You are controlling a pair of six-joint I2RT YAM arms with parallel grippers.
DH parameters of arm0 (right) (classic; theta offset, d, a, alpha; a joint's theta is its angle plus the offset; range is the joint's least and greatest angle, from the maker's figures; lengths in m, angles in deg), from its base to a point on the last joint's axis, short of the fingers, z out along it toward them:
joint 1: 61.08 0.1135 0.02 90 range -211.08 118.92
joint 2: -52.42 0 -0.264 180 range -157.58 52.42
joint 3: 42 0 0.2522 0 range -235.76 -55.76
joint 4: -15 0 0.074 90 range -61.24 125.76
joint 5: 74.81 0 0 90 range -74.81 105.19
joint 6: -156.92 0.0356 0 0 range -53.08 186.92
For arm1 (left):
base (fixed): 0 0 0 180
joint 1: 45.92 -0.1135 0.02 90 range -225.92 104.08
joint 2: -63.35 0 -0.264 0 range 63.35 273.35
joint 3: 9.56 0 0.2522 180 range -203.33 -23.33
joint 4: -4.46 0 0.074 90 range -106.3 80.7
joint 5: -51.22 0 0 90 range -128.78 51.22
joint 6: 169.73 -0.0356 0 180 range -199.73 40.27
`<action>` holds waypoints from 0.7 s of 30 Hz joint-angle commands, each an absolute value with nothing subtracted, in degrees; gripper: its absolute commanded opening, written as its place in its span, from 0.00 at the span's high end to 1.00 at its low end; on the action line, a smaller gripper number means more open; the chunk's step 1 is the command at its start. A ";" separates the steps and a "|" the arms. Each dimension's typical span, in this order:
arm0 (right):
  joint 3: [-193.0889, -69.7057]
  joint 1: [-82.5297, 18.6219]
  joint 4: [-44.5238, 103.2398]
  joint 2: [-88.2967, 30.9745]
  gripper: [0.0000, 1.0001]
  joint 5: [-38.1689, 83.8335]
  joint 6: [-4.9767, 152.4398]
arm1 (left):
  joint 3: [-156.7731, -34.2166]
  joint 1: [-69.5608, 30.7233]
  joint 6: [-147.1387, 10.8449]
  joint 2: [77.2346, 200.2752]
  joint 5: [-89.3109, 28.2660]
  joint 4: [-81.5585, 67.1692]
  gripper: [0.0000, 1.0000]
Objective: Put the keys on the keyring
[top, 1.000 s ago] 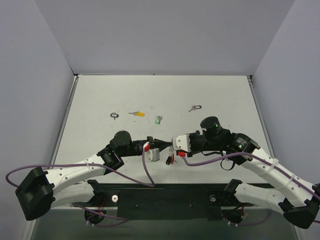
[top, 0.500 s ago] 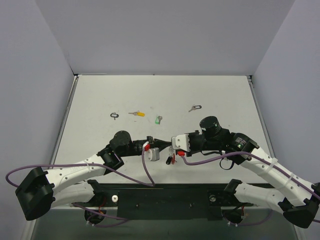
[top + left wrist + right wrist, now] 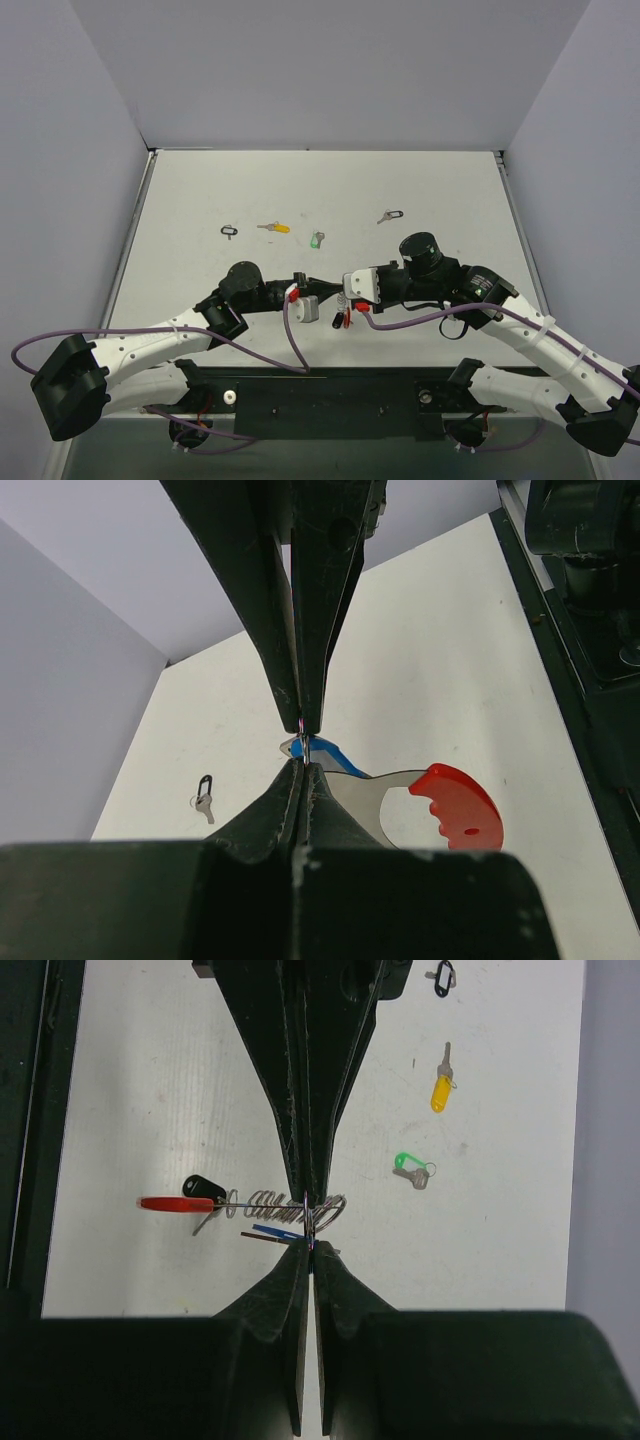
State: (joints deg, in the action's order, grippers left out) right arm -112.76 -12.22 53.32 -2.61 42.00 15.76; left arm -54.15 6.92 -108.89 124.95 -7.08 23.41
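Both arms meet well above the near middle of the bench (image 3: 450, 190), tips almost nose to nose.

Left gripper (image 3: 303, 746): fingers pressed together on a thin wire loop of the keyring (image 3: 285, 1203). Right gripper (image 3: 310, 1222): jaws likewise together, pinching the coiled end of the same ring from the opposite side.

Keyring is held up between the two tips. From above, its long axis runs from the pinch toward the near edge, red tag (image 3: 455, 802) at the near end. In the right wrist view it lies straight across the picture, red tag at one end, wire coil at the other by the fingertips. A blue tag (image 3: 272, 1230) sits just under the coil and a black tag (image 3: 205, 1187) beside the red one. Cannot tell whether either is threaded on.

Loose keys on the bench, all farther out than the grippers:
- yellow key (image 3: 274, 228), left of centre, long axis left-right, tag end to the right.
- green key (image 3: 317, 240), just right of the yellow one, well apart from the ring, axis roughly near-far, tag at the near end.
- black-tagged key (image 3: 388, 215), farther right, slanted, tag end to the far right.
- black loop tag (image 3: 231, 231), farthest left; too small to read which way it points.
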 commanded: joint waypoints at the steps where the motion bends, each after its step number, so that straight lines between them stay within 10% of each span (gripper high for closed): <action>1: -113.68 -11.69 51.17 -3.04 1.00 43.67 16.29 | -56.20 7.08 -108.82 124.61 -5.38 25.60 1.00; 21: -113.51 -11.42 51.26 -2.86 1.00 43.32 16.38 | -56.64 7.08 -108.82 125.22 -5.12 24.63 1.00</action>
